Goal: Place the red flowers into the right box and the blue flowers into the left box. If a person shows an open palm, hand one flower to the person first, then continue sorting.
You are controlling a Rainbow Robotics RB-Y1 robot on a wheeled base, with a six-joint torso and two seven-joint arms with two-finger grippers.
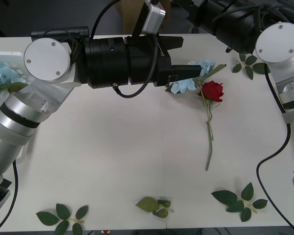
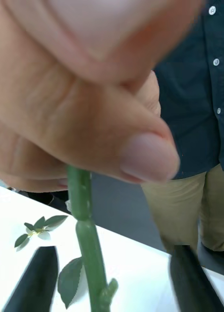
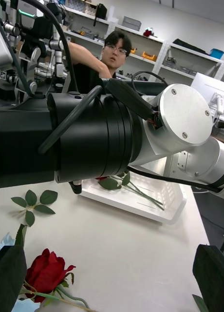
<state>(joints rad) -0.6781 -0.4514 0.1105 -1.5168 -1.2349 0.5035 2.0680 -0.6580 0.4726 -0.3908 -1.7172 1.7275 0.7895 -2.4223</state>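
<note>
- Flowers sit on a white table (image 1: pixel 112 161), which carries everything here; loose green leaf sprigs (image 1: pixel 239 199) lie along its near edge and by its far right corner.
- Left arm (image 1: pixel 122 61) stretches across the table's far side, its left gripper (image 3: pixel 112 282) hanging above the middle flowers; the black fingers stand wide apart with nothing between them.
- Right box (image 3: pixel 165 202), a white tray, sits at the table's right edge beneath the right arm, with green stems lying inside.
- Left box (image 1: pixel 5 61) shows at the table's far left with pale blue blooms in it.
- One of the blue flowers (image 1: pixel 191 81) lies partly under the left arm's tip, touching the rose beside it.
- One of the red flowers (image 1: pixel 211 91) lies just right of it, stem (image 1: pixel 209 142) trailing toward the near edge.
- A person's hand (image 2: pixel 78 83) pinches a green stem (image 2: pixel 90 243) that rises between the right gripper (image 2: pixel 112 278); its dark fingers stand apart, clear of the stem.
</note>
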